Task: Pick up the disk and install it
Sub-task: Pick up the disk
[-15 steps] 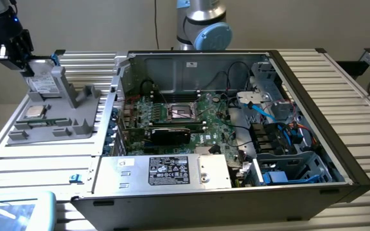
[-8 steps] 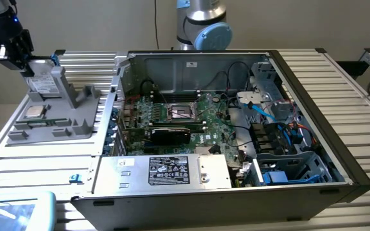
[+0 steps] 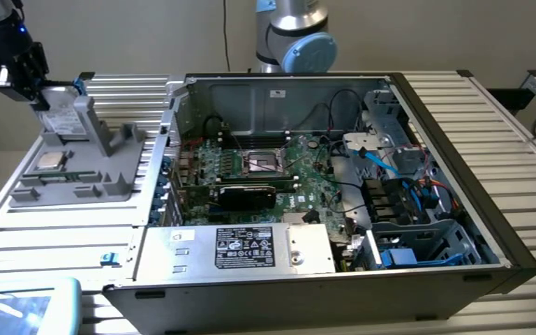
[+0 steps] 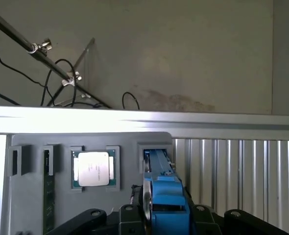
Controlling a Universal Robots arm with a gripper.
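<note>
- Black label (image 3: 245, 248) on the silver box (image 3: 176, 252): white print and marks, too small to read.
- White sticker (image 3: 276, 91) on the case back wall (image 3: 231, 105): illegible.
- Processor chip (image 4: 93, 168): faint print, unreadable.
- The disk (image 3: 61, 120): nothing legible.

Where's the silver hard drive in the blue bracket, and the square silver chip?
Silver hard drive in blue bracket (image 4: 166, 196): wrist view, blue bracket edge.
Square silver chip (image 4: 93, 169): wrist view, lid centre.
</note>
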